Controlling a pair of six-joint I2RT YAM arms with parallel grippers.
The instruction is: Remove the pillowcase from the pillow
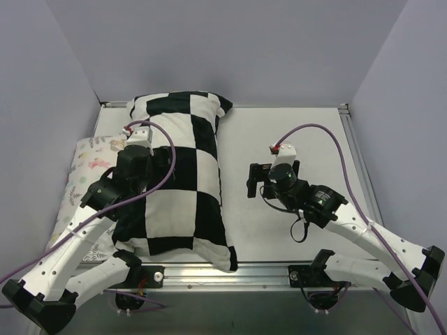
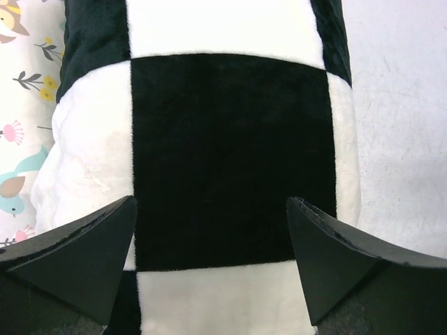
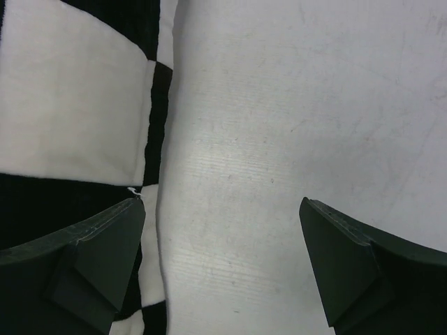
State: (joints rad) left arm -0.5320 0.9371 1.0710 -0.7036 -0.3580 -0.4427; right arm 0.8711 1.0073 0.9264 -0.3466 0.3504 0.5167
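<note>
While the pillowcase [image 1: 183, 174] lies plump on the table [image 1: 307, 125], its long axis runs from 12 o'clock down to 6 o'clock in the overhead view, near end close to my bases and far end near the back edge. The pillow is wholly inside it; I see no bare white pillow at either end, and I cannot tell which end is the open one.

My left gripper [image 2: 211, 202] is spread wide and holds nothing. It hangs over the 9 o'clock flank of the case about midway along, facing 12 o'clock, with a black square straight ahead between the fingers. The floral pillow [image 1: 87, 159] lies just beyond that flank, touching the case.

My right gripper [image 3: 222, 202] is also spread and empty. It sits over bare table off the 3 o'clock side; from its wrist, the case's edge runs past my left finger while the rest of the view is tabletop.

So my left is the nearer arm, already above the fabric. I judge the coming move turns on that long axis: one gripper must pinch cloth and draw along it while the other pins the filling. My right needs to travel toward 9 o'clock first.
</note>
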